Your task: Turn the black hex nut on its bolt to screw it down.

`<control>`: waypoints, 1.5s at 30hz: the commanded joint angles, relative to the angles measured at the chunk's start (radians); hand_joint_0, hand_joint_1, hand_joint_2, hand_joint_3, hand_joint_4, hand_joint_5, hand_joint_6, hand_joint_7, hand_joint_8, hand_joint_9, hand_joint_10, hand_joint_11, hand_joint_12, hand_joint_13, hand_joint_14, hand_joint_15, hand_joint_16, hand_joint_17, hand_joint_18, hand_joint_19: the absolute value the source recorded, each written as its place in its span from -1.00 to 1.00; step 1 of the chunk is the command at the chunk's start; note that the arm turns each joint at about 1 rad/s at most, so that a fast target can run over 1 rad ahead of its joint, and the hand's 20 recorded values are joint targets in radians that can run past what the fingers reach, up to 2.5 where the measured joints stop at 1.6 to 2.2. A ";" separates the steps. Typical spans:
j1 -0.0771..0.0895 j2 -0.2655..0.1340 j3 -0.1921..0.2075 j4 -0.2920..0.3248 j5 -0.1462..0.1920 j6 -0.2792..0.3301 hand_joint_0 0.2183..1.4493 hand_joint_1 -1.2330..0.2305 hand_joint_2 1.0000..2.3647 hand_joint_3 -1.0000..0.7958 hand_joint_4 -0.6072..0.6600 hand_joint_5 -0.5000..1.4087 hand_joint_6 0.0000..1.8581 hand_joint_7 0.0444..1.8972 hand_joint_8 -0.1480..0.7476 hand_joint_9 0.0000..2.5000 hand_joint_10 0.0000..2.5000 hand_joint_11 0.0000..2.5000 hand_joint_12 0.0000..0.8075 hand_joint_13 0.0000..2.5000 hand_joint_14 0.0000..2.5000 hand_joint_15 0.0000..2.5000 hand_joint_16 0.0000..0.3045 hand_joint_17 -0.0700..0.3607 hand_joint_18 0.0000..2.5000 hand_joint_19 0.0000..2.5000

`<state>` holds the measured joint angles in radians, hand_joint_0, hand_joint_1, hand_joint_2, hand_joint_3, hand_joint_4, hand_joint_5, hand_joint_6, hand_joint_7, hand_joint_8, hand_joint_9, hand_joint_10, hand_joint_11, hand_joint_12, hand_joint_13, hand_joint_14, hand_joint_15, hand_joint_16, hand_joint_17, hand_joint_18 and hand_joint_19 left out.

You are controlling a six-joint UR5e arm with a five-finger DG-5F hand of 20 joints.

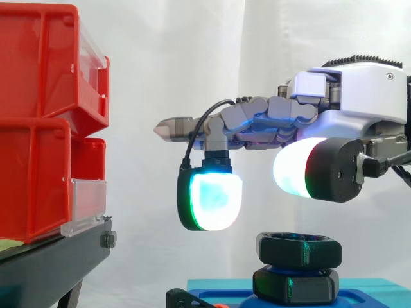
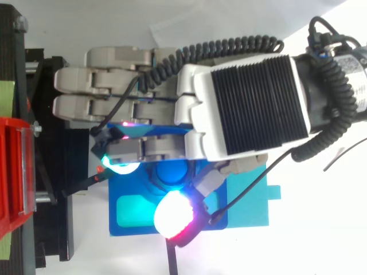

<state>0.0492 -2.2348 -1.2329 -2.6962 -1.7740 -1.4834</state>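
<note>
So robot hand [image 1: 347, 96] is hovering just above the black hex nut [image 1: 295, 250], fingers relaxed & open, gripping nothing, pads not touching it. Nut's sitting high on the blue bolt [image 2: 170, 175], gap above a lower nut [image 1: 295, 285]. Screwing down prob. all yet to do.

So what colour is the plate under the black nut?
The plate is blue with turquoise patches, clearest in the top view.

Bright even light, pads [image 1: 215, 196] glaring
</note>
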 commanded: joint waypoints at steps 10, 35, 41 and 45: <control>0.054 -0.006 0.000 -0.022 0.045 -0.012 -0.58 0.33 -1.00 -0.44 0.33 -0.66 -0.33 0.23 -0.11 -1.00 -1.00 -1.00 -0.15 -1.00 -1.00 -1.00 -0.60 -0.04 -1.00 -0.98; 0.070 -0.008 0.001 -0.076 0.047 -0.012 -0.59 0.34 -1.00 -0.44 0.33 -0.68 -0.18 0.08 -0.10 -0.98 -1.00 -1.00 -0.16 -1.00 -1.00 -1.00 -0.60 -0.04 -1.00 -0.98; 0.066 -0.006 0.000 -0.076 0.047 -0.012 -0.59 0.34 -1.00 -0.44 0.34 -0.68 -0.16 0.08 -0.10 -0.98 -1.00 -1.00 -0.16 -1.00 -1.00 -1.00 -0.60 -0.05 -1.00 -0.98; 0.063 -0.006 0.001 -0.076 0.047 -0.012 -0.59 0.35 -1.00 -0.44 0.33 -0.68 -0.16 0.07 -0.10 -0.98 -1.00 -1.00 -0.16 -1.00 -1.00 -1.00 -0.61 -0.05 -1.00 -0.98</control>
<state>0.1134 -2.2415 -1.2328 -2.7718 -1.7272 -1.4956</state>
